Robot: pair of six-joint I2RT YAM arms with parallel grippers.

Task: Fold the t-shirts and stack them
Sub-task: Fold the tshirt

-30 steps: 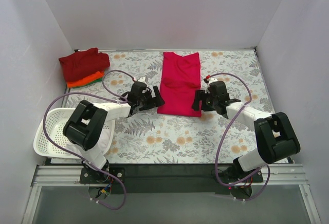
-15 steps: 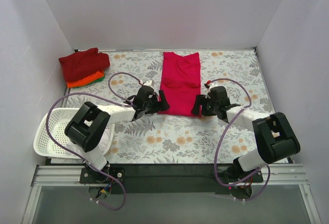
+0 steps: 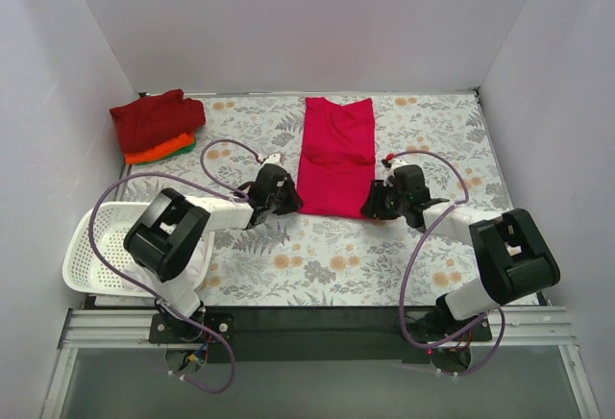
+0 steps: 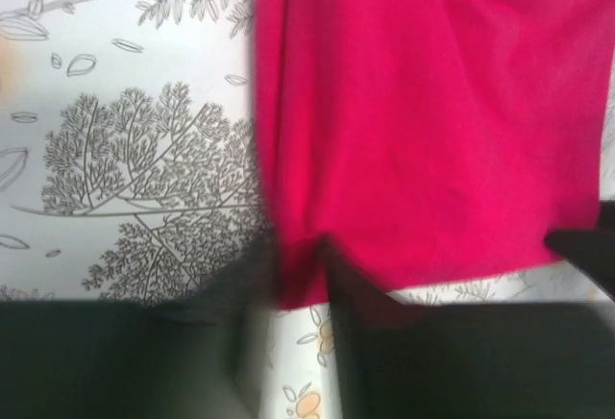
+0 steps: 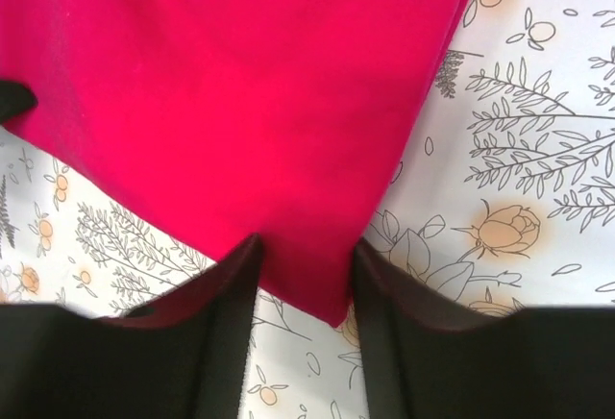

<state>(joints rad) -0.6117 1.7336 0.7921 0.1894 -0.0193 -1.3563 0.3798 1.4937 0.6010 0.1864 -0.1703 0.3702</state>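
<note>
A bright pinkish-red t-shirt (image 3: 334,155) lies flat and long on the flowered table, folded to a narrow strip. My left gripper (image 3: 288,200) sits at its near left corner and is closing on that corner (image 4: 300,275); the cloth (image 4: 423,121) puckers between the blurred fingers. At the near right corner my right gripper (image 3: 370,203) stands low, its jaws narrowed but still apart, and the corner tip (image 5: 306,275) of the shirt (image 5: 240,92) lies flat between them. Folded dark red (image 3: 154,121), orange (image 3: 159,152) and green t-shirts are stacked at the far left.
A white lattice basket (image 3: 91,246) stands at the near left edge beside the left arm's base. White walls enclose the table on three sides. The arms' purple cables loop above the table near each wrist.
Both grippers have moved in onto the shirt's near corners. The left one is closing on its corner; the right one's jaws have narrowed around its corner.
</note>
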